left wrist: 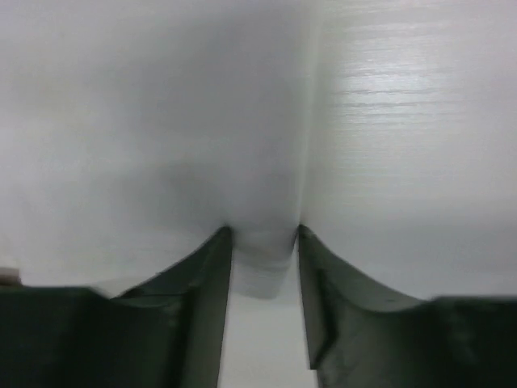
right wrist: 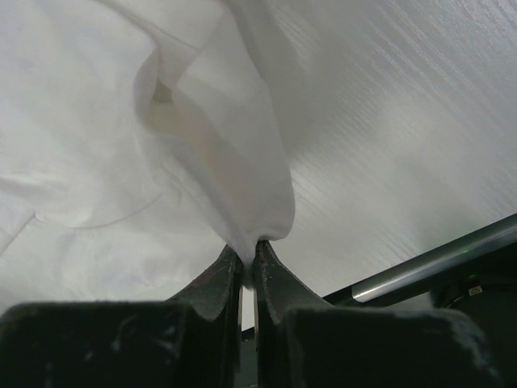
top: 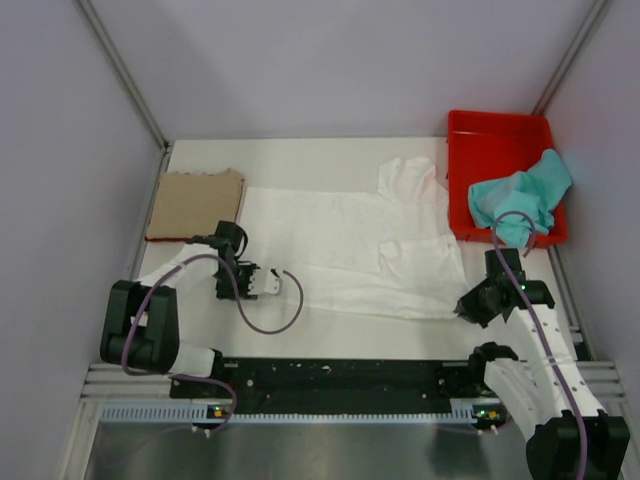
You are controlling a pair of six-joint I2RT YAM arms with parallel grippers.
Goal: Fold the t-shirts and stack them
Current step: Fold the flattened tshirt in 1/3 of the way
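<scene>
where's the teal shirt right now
In the top view the teal shirt is bunched inside the red bin at the table's far right, just right of the spread white shirt.

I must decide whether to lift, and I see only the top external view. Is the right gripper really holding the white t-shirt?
Observer: Yes. In the right wrist view, the right gripper is shut on a pinched fold of the white t-shirt, which gathers into a ridge at the tips.
Operator: And the left one, please?
Observer: In the left wrist view, the left gripper has its fingers apart, with the shirt's edge lying between the tips. Bare table shows just beside it. I cannot tell whether the fingers press the cloth.
</scene>
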